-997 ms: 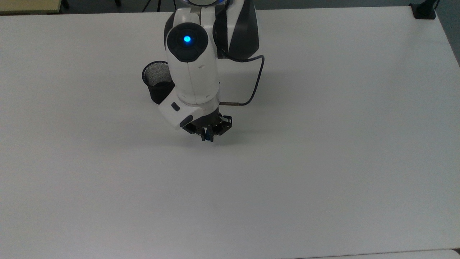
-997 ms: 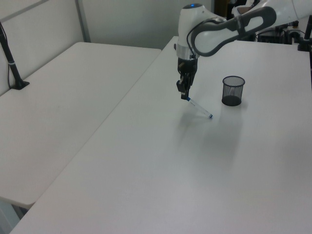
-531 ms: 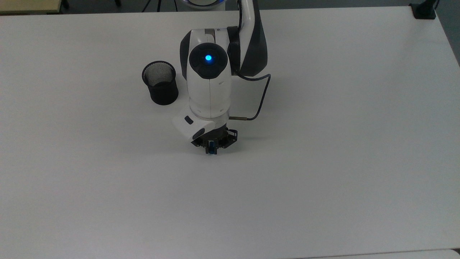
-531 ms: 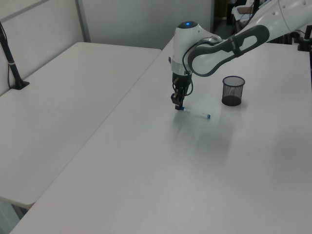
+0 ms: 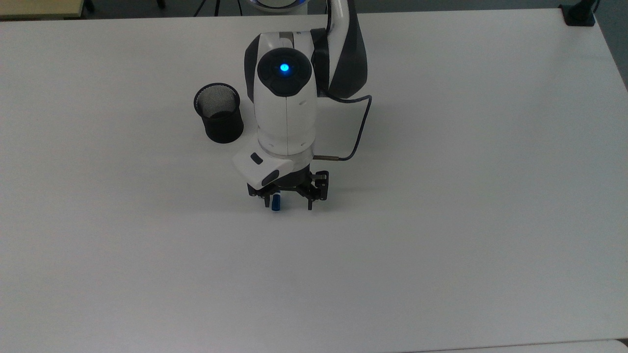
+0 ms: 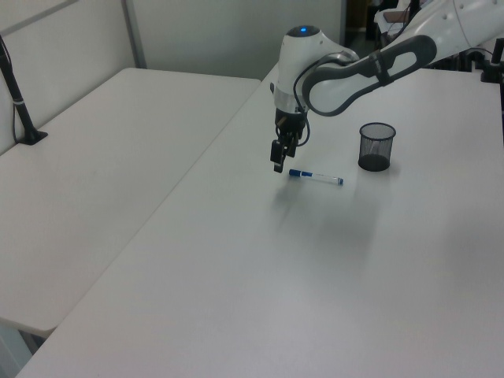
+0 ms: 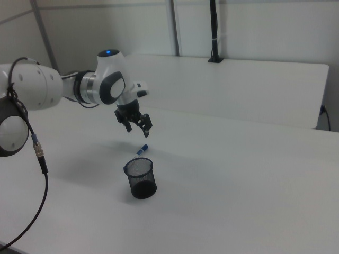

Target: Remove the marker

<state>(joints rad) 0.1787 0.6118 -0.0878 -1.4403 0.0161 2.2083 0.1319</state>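
Note:
The marker, white with a blue cap and blue end tip, lies flat on the white table, between the gripper and the mesh cup. In the top view just its blue cap pokes out from under the hand; in the right view its blue end shows behind the cup's rim. My gripper hangs open a little above the table, over the marker's capped end, holding nothing. The black wire-mesh cup stands upright and empty.
A second white table adjoins on the left view's left, with a black clamp post on it. The arm's cable loops beside the wrist. Broad bare tabletop lies toward the top view's bottom and right.
The gripper lowered the marker from a tilted hold onto the table, then opened and rose slightly. The marker now lies flat, free of the fingers.

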